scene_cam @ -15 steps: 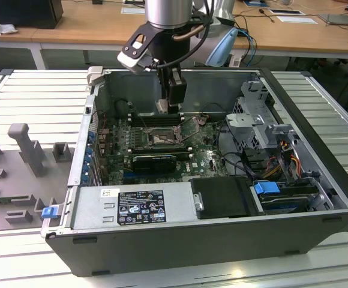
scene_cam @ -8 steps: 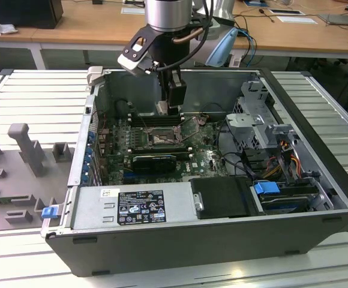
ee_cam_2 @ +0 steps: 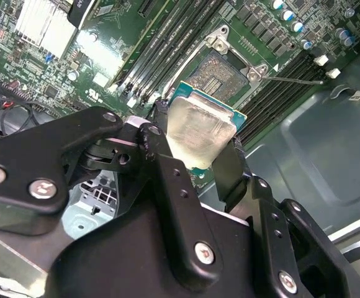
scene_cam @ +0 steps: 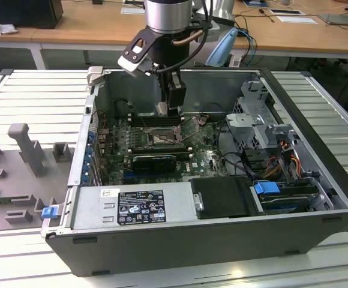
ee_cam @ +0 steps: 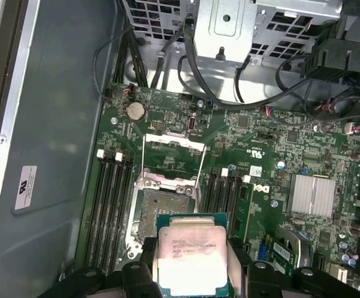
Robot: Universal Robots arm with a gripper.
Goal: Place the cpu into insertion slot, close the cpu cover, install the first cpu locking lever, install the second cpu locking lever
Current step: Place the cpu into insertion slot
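While gripper (ee_cam_2: 200, 146) is hovering above insertion slot (ee_cam_2: 220, 71): fingers (ee_cam_2: 229, 169) are clamping the cpu (ee_cam_2: 202, 131).
First wrist view: cpu cover (ee_cam: 174, 139) is lying open beside the slot.

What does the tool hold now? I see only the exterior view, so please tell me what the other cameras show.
Observer: In both wrist views the tool is shut on the cpu, gripping two opposite edges, with its silvery top facing the cameras.
Operator: Is the cpu already in the insertion slot?
Observer: No. In the first wrist view the insertion slot shows its dark pin field bare, and the cpu is held clear of it.
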